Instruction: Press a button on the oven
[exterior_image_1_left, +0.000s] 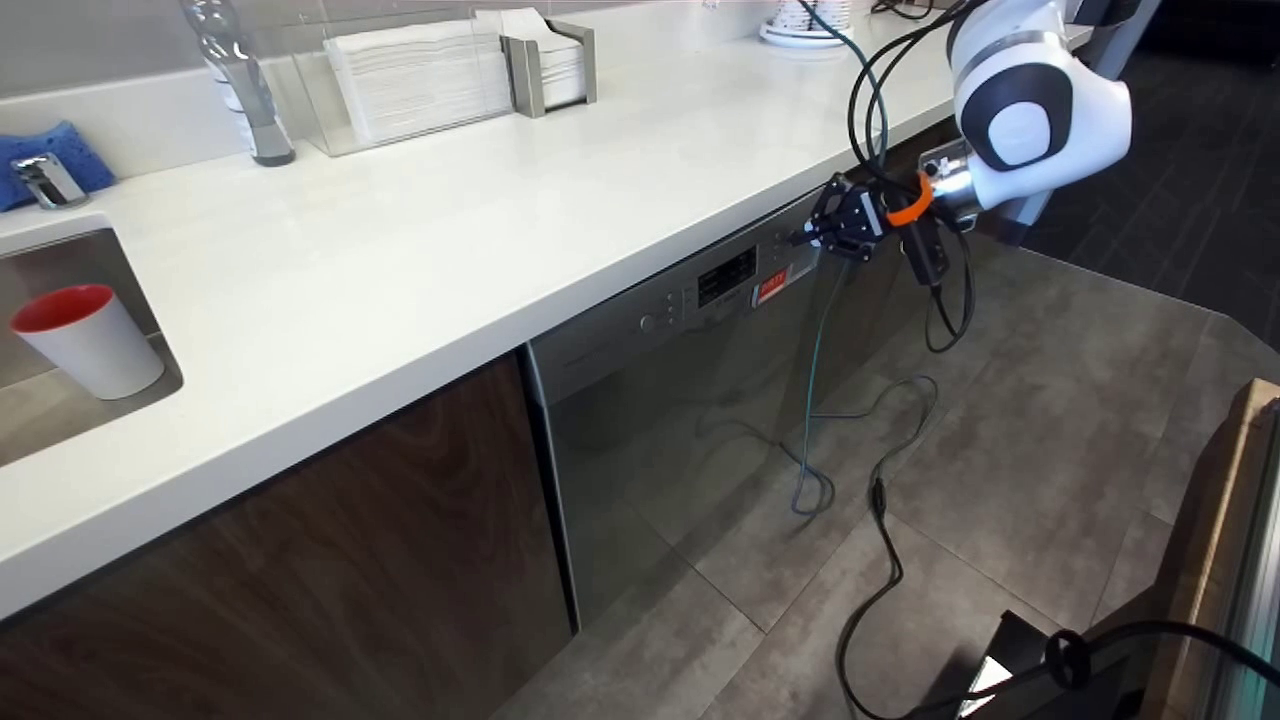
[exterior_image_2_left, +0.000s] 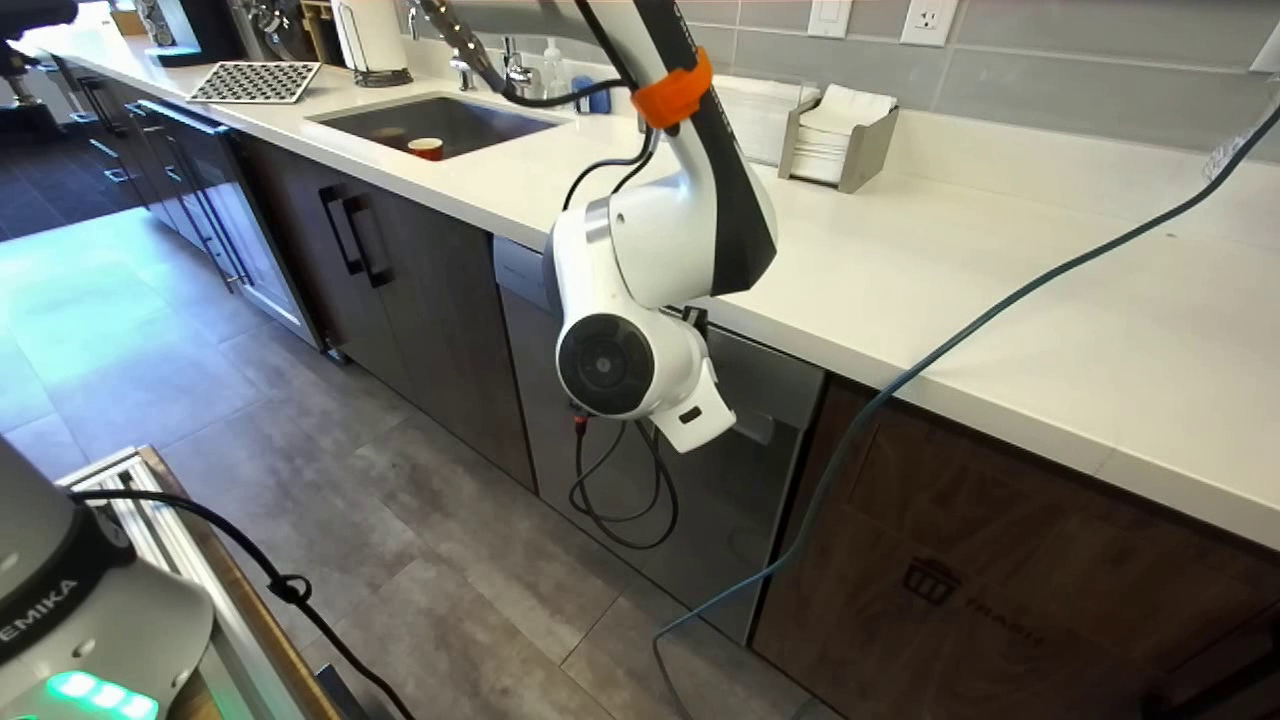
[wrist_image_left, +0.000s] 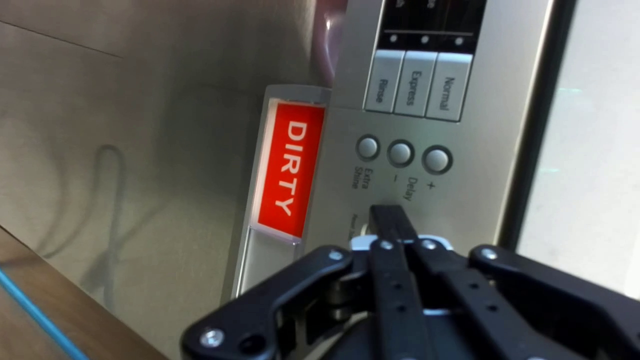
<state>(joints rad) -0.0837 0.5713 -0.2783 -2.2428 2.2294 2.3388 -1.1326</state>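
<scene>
Dishwasher (exterior_image_1_left: 680, 440), to judge by its Rinse and Express keys (wrist_image_left: 412, 85), stands built in between dark wooden cabinet doors (exterior_image_2_left: 990, 550). The claw (wrist_image_left: 392, 215), its fingers (wrist_image_left: 392, 295) together with nothing between, sits at the control panel (wrist_image_left: 422, 130) just right of the Delay buttons (wrist_image_left: 400, 153); contact cannot be told. Aiming at a button seems the step in hand, so a gentle straight push is probably called for. The panel is brushed steel, its buttons round, the DIRTY sign (wrist_image_left: 291, 170) red and oblong.

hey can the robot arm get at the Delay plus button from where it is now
Probably yes. In the wrist view, the end effector looks shut and close to the Delay plus button, with nothing visible in between; whether it touches the control panel is unclear.
</scene>
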